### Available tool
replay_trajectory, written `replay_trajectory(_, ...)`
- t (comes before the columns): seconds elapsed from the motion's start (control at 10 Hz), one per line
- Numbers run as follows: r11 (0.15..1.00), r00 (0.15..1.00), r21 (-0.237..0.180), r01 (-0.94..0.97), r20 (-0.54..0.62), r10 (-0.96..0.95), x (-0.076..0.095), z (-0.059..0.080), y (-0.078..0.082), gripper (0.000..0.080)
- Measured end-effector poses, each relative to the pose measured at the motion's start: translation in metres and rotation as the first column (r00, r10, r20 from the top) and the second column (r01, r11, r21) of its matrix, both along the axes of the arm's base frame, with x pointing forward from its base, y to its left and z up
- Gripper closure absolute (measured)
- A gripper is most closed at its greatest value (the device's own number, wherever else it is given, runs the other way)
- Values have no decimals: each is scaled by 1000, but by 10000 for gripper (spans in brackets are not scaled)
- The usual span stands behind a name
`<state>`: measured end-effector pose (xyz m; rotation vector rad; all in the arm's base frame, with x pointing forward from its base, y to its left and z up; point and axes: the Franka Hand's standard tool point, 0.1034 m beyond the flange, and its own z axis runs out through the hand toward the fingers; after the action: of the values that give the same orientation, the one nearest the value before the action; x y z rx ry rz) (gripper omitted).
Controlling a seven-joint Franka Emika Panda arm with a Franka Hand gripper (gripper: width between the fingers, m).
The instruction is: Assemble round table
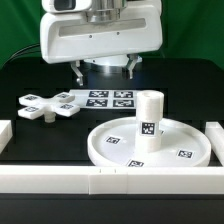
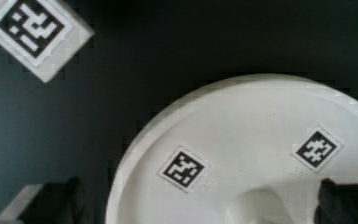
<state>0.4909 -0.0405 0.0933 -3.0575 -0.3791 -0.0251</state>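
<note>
From my remote seat, the claw (image 1: 103,68) hangs in the upper middle of the exterior frame. Its two fingers (image 1: 76,70) are spread wide with nothing between them, above the far edge of the marker board (image 1: 110,98), and they don't touch it.

The large round rimmed disc (image 1: 185,135) lies flat on the black bench (image 1: 30,85) in the lower right of that frame. The short thick cylinder post (image 1: 150,120) stands upright at about its middle. I cannot tell whether the post is fastened or only resting there. One square tag faces the camera on the post's side, and more tags sit on the disc's floor around it.

The four-armed cross piece (image 1: 45,105) sits raised on a short stem on the bench at the exterior view's left, just beside the marker board and well apart from the disc.

Long white border blocks (image 1: 100,182) run along the bottom of the frame, with more at both side edges.

The wrist view looks down on a curved part of the disc (image 2: 247,130) with two tags showing. An arm of the cross piece (image 2: 34,35) lies apart from it across dark bench (image 2: 140,70). The dark shapes at that picture's edge are too blurred for me to name.
</note>
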Motion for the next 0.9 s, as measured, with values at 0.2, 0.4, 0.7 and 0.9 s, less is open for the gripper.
replay_trajectory(0.2,998,998,-24,55,37,-54,-18,-13,-38,150)
replay_trajectory(0.4,997,997,-44,68,44,-66,-32,-20,-72,150)
replay_trajectory(0.7,998,998,-41,54,36,-52,-32,-25,-77,150)
replay_trajectory(0.9,998,998,-44,53,36,-52,-33,-27,-80,150)
